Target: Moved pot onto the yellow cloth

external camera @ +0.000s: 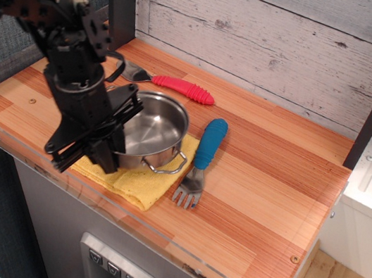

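the black arm reaches in from the upper left and slants down toward the lower right. its gripper [118, 124] points downward at an angle; whether the fingers are parted or closed is unclear.

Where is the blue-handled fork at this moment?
The blue-handled fork lies on the wooden counter, just right of the pot and the yellow cloth, tines towards the front edge.

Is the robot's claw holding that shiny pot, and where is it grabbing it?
It looks so: the claw appears closed on the left rim of the pot, which is being lowered onto the yellow cloth. The arm hides the exact contact.
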Controlling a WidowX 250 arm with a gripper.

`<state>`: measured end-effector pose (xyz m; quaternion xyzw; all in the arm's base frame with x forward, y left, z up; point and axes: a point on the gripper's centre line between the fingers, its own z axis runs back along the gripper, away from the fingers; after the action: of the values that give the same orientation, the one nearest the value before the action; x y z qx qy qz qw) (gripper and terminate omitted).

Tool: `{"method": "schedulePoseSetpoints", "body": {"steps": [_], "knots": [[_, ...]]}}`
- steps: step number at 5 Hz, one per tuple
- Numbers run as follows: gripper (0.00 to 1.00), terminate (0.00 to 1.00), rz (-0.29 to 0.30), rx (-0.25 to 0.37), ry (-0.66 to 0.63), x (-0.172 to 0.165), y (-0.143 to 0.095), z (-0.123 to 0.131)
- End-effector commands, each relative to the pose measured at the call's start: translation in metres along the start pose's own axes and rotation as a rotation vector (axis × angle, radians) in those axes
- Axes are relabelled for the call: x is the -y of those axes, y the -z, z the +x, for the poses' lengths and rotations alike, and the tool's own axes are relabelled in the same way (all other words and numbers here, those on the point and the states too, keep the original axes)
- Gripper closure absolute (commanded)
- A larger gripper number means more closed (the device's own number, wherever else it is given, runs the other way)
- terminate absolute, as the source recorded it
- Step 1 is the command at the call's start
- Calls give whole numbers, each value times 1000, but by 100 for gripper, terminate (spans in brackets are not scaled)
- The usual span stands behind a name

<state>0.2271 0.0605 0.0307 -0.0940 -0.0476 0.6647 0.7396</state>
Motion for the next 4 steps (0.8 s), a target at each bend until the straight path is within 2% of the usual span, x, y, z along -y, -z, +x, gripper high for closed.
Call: {"method": "schedulePoseSetpoints", "body": {"steps": [1,2,3,4], "knots": [[100,0,-4,-10,-32,-1,-6,4],[0,0,18,-5,-20,-1,-7,4],[0,0,39,-5,-7,1,-10,4],[0,0,43,36,21,5,-19,5]]}}
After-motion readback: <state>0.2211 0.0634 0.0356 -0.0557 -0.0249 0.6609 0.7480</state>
